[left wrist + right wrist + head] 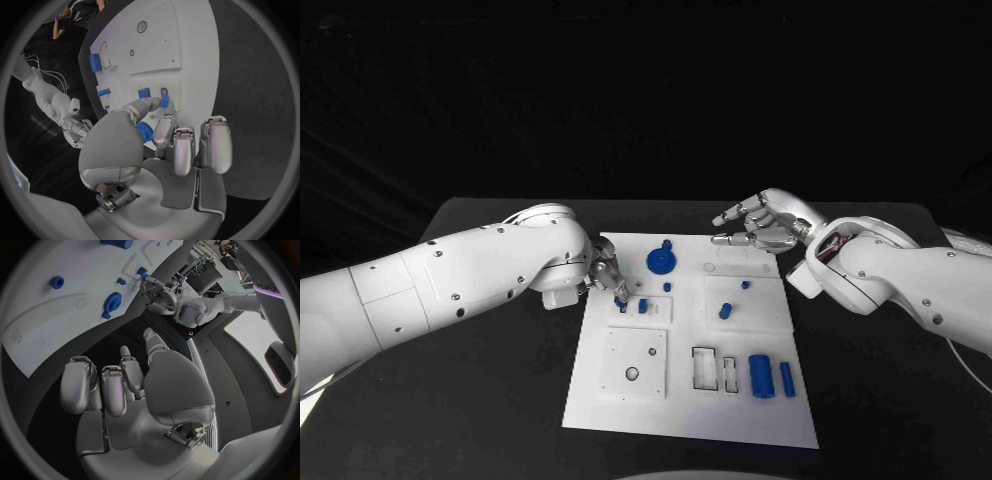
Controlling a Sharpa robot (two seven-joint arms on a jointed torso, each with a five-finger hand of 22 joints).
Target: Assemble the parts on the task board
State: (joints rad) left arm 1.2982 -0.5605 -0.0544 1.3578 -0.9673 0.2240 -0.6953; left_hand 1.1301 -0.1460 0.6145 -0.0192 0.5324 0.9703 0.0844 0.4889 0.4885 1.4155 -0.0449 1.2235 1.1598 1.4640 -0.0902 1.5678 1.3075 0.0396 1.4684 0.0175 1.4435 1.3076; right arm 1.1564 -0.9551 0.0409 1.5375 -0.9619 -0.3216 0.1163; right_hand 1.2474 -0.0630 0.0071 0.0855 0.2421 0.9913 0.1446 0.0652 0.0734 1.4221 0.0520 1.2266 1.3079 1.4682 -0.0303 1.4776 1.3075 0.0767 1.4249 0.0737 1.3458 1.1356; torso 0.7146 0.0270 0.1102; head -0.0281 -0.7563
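Black table (488, 400) around task board (689, 420), left hand (606, 272) pinching blue part (620, 300), right hand (764, 225) empty, fingers curled.

Robotics lab: black-draped table (488, 400), white task board (678, 415).

On the white board (682, 400), the left hand (606, 270) pinches a small blue part (620, 299) beside the blue gear (662, 262), while the right hand (759, 225) hovers, fingers curled, over the far edge.

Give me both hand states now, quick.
Left hand: fingers pinch a small blue part at the task board.
Right hand: fingers curled, holding nothing.
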